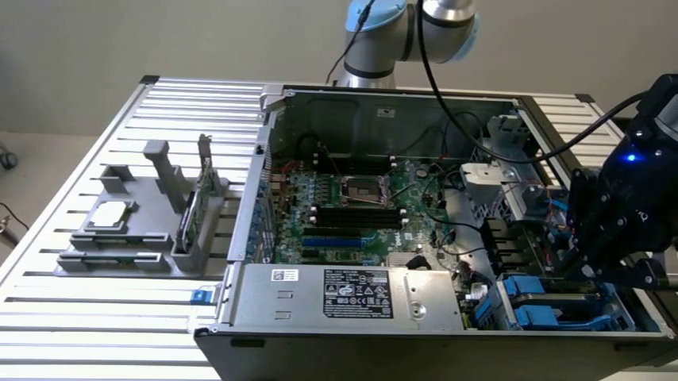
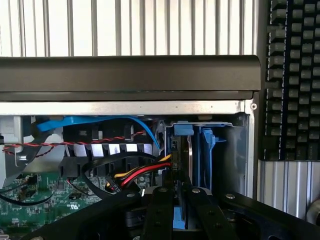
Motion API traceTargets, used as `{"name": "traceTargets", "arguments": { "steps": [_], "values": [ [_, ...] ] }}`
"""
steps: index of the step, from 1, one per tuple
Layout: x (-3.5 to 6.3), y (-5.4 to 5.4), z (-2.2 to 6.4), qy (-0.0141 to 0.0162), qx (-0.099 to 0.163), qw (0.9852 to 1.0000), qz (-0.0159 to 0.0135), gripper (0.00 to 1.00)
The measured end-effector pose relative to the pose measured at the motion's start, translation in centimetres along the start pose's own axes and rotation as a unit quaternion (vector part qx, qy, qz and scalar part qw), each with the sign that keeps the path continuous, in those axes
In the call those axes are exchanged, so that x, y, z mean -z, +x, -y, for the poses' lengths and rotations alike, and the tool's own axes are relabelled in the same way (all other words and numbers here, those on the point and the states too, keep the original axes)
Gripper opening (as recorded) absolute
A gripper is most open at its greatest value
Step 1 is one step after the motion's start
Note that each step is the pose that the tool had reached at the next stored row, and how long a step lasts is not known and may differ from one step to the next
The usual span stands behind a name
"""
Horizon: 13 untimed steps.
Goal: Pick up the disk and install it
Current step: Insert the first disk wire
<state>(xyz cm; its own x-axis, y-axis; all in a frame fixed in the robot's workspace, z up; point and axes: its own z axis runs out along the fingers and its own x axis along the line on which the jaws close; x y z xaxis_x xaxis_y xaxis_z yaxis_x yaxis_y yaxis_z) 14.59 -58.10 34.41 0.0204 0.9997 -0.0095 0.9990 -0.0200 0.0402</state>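
One disk point(image 2: 181, 165) in blue rails is pinched by the pincer point(image 2: 181, 200) inside the drive bay point(image 2: 227, 150) at the computer case's point(image 1: 317, 349) corner.

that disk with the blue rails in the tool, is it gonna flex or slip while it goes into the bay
The disk looks like a rigid metal slab, so it probably won't flex. It stands on edge between the tool fingers, so a loose grip might let it tilt. Its blue rails look like smooth plastic, likely sliding easily along the bay's blue guides.
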Motion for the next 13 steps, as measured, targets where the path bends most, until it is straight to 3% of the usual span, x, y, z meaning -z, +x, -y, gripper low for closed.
{"name": "traceTargets", "arguments": {
  "steps": [6, 13],
  "values": [
    [-0.07, 0.01, -0.01, 0.0000, 0.000, 1.0000, 0.0003, 0.16],
    [-0.22, 0.01, -0.03, 0.0002, 0.000, 1.0000, 0.0032, 0.16]
  ]
}}
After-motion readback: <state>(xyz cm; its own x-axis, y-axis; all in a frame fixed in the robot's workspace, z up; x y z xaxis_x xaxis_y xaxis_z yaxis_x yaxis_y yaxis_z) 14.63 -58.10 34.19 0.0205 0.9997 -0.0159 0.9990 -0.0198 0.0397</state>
